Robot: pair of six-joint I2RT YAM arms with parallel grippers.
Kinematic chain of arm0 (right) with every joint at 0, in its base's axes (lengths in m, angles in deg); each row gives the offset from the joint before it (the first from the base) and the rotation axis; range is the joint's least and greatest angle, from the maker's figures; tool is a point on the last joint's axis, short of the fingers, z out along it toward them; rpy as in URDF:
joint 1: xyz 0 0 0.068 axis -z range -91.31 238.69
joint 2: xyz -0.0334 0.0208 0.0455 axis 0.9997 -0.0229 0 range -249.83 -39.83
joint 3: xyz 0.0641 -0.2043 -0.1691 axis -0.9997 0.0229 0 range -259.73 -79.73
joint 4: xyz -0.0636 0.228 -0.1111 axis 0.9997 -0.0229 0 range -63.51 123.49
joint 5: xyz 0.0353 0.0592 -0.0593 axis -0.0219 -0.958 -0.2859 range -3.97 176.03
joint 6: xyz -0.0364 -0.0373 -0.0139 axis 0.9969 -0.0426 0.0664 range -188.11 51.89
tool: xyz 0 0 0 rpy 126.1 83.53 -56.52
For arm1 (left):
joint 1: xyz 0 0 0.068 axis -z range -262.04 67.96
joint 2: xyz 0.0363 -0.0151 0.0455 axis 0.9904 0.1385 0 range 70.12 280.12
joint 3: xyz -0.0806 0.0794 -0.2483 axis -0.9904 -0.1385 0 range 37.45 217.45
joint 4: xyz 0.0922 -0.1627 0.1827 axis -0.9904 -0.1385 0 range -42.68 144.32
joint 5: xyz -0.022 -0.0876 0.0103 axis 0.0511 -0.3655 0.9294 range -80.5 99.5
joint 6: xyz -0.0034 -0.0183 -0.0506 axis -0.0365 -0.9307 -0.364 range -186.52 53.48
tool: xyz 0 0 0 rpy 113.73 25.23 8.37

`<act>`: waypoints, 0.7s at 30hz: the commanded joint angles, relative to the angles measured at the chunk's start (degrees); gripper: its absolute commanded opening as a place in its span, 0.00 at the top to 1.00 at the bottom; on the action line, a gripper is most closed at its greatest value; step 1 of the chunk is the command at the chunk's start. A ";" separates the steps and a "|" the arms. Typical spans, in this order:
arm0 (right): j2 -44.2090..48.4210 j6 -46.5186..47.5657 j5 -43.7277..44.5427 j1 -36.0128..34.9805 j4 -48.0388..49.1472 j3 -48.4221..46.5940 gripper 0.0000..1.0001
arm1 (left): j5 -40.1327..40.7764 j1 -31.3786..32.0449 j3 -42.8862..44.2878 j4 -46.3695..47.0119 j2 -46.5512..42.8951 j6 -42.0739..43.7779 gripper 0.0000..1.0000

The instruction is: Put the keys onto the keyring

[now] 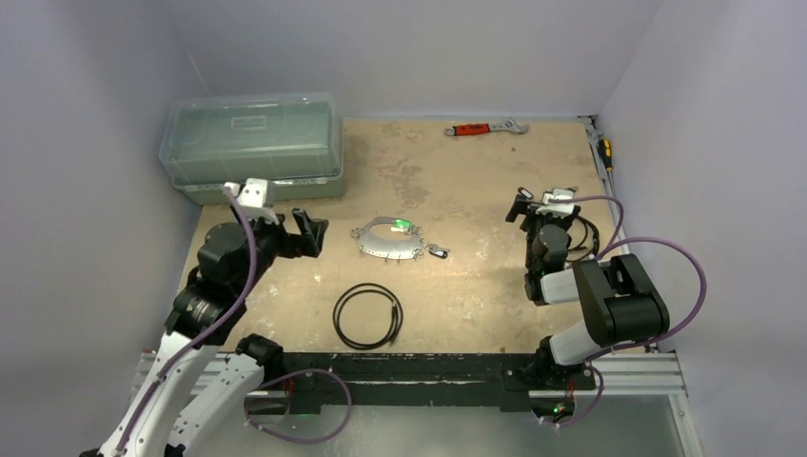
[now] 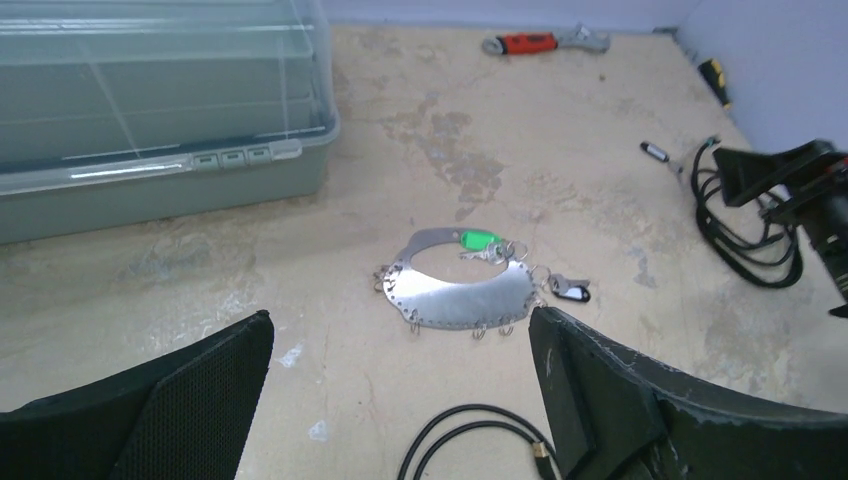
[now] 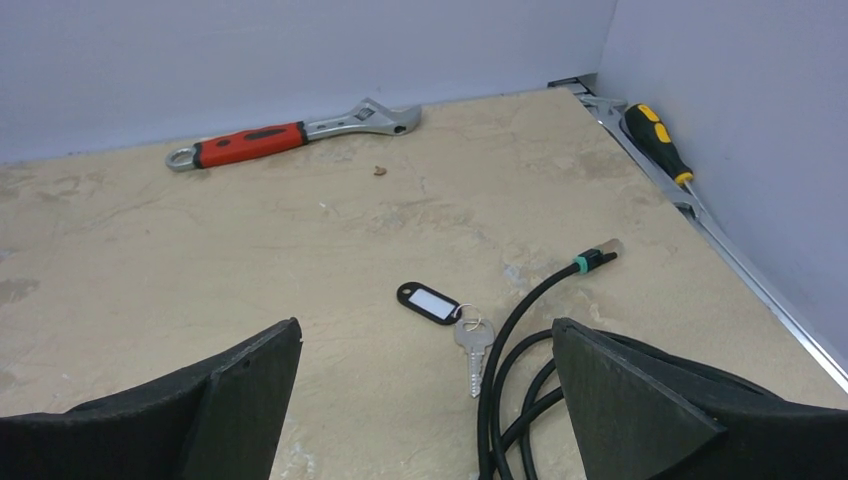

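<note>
The keyring (image 1: 387, 245) is a flat silvery crescent plate with a thin arch and small rings along its edge (image 2: 458, 294), lying mid-table. Keys with a bright green tag (image 2: 478, 239) rest on its upper right. Another key with a black tag (image 2: 571, 291) lies just right of it. My left gripper (image 1: 312, 231) is open and empty, left of the keyring, which shows beyond its fingers (image 2: 400, 400). My right gripper (image 1: 546, 195) is open and empty at the right. Just ahead of it (image 3: 425, 400) lies a silver key (image 3: 472, 350) on a black-and-white tag (image 3: 428, 302).
A black cable coil (image 1: 368, 315) lies near the arms' side. A second black cable (image 3: 520, 350) sits by the right gripper. A lidded clear bin (image 1: 252, 143) stands back left. A red-handled wrench (image 1: 485, 127) and a screwdriver (image 3: 655, 135) lie along the far and right edges.
</note>
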 commanded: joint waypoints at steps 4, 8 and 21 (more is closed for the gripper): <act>1.09 -1.55 5.70 0.72 0.46 -1.77 0.01 | 3.12 -0.35 -0.73 2.60 -6.14 -4.71 0.01; 8.14 0.15 13.88 -2.14 -14.54 -8.79 0.01 | 4.83 -0.35 -1.62 2.86 -6.46 -5.10 0.01; 15.20 -18.70 16.68 -2.20 -64.95 -38.41 0.01 | 5.96 -0.35 -1.29 1.61 -4.89 -3.99 0.01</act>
